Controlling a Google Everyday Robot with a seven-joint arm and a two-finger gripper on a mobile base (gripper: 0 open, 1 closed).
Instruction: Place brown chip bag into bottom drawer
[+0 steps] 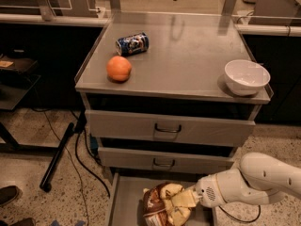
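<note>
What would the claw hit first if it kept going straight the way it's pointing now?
The claw points toward the picture's left over the open bottom drawer, clamped on the brown chip bag. Going on, the bag would probably meet the drawer wall on that side first; depth is unclear.

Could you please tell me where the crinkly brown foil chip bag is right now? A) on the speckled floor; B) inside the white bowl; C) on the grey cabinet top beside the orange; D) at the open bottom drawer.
D: the crinkly brown foil chip bag shows over the floor of the pulled-out grey metal bottom drawer, with the robot's claw against its right side.
</note>
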